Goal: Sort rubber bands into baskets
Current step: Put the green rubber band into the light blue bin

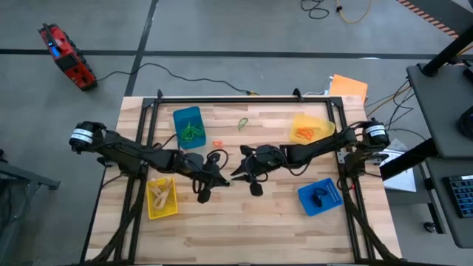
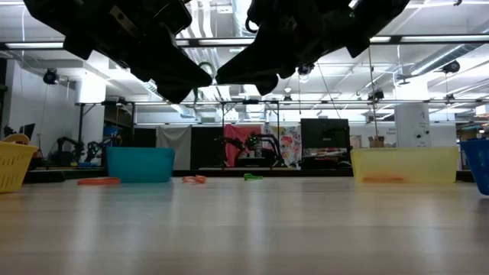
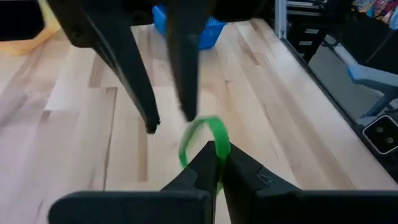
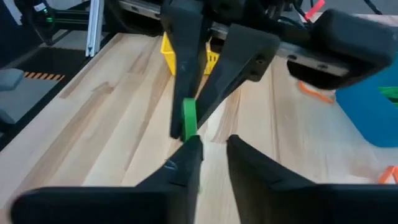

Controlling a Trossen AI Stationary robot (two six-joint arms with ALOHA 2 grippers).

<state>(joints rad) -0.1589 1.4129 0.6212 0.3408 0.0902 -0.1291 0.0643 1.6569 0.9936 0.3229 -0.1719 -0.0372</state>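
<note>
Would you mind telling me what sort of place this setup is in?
Probably a robotics lab or workshop: a wooden table on a bare concrete floor, another robot arm and monitors in the open room behind, exposed ceiling lights.

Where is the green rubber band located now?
The green rubber band is mid-table, pinched in the shut left gripper, beside the right gripper.
</note>
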